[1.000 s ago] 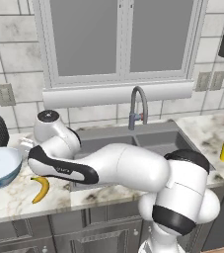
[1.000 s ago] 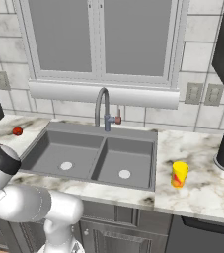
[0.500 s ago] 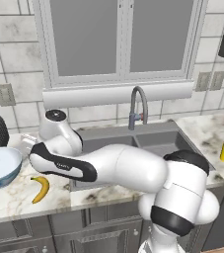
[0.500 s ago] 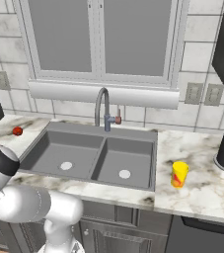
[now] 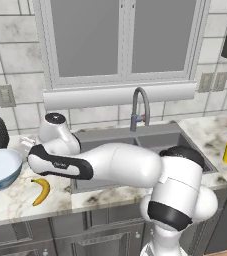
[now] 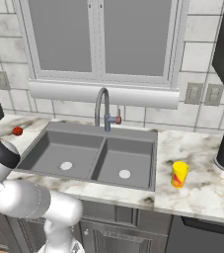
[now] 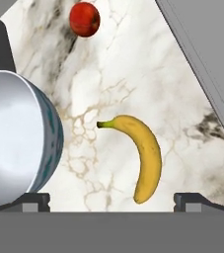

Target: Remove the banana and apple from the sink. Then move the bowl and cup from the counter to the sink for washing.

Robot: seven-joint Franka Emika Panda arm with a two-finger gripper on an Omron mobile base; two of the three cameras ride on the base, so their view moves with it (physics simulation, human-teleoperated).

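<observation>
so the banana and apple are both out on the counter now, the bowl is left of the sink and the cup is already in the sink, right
Not quite: the cup is not in the sink; the right base view shows it standing on the counter right of the basins. The rest holds: the banana and apple lie on the counter, and the bowl sits left of the sink.

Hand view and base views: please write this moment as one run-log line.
gripper: open, empty | banana: on counter | apple: on counter | bowl: on counter | cup: on counter | sink: empty

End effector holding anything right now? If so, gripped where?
Nothing is held. The end effector is open above the counter, and the banana lies loose on the marble well below its fingertips, ungripped.
</observation>
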